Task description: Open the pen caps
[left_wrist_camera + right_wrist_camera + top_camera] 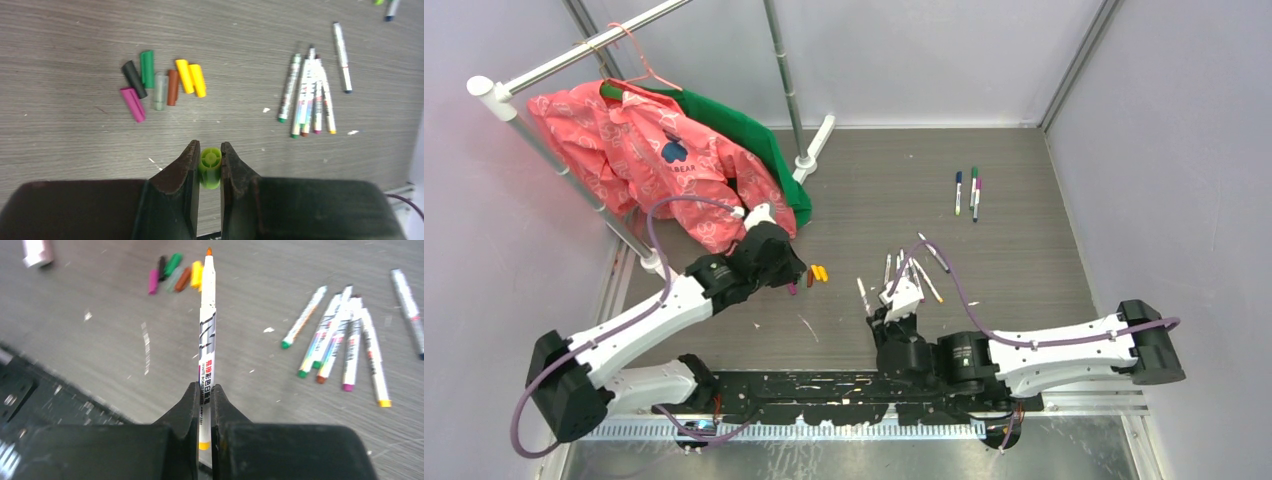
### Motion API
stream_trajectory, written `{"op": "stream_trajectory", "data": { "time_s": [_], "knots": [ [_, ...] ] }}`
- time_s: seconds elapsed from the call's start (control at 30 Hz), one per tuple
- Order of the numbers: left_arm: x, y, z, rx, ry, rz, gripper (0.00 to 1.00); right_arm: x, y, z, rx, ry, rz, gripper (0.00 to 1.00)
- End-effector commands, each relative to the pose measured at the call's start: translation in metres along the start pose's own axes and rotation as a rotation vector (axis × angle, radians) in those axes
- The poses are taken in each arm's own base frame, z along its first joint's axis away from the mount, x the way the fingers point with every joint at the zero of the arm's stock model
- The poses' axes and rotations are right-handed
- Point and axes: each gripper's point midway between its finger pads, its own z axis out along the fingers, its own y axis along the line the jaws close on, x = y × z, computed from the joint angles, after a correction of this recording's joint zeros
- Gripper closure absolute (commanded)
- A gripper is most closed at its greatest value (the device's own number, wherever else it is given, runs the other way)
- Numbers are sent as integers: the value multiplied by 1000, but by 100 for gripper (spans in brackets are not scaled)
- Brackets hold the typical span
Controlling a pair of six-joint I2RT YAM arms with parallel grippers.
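My left gripper (210, 150) is shut on a light green pen cap (210, 169), held end-on above the table. Ahead of it lie several loose pen caps (160, 85): magenta, black, green, grey, brown and two yellow. They also show in the top view (817, 273) and the right wrist view (176, 272). My right gripper (205, 390) is shut on a white pen barrel (207, 325) with a bare orange tip that points toward the caps. In the top view the left gripper (786, 277) is beside the caps and the right gripper (879, 318) is to their right.
Several uncapped pens (307, 97) lie side by side right of the caps, also in the right wrist view (340, 340). Three capped pens (969, 190) lie at the back right. A clothes rack with pink and green garments (654, 150) stands at the back left.
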Motion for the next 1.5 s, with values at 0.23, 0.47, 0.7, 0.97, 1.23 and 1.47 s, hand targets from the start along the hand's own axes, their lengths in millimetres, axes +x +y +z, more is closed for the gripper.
{"op": "stream_trajectory", "data": {
  "time_s": [0.23, 0.47, 0.7, 0.97, 1.23, 1.47],
  "knots": [
    [9, 31, 60, -244, 18, 157, 100, -25, -71, 40, 284, 40, 48, 99],
    [2, 29, 92, -314, 20, 242, 100, -22, -111, 65, 370, 141, 78, 99],
    [17, 39, 125, -373, 76, 284, 100, -3, -141, 83, 417, 248, 104, 99],
    [23, 47, 131, -384, 101, 275, 100, 9, -158, 92, 447, 322, 95, 99],
    [24, 44, 127, -361, 107, 257, 95, 19, -165, 98, 466, 363, 80, 99],
    [27, 43, 128, -350, 117, 247, 86, 24, -166, 102, 469, 389, 80, 94]
  ]
}}
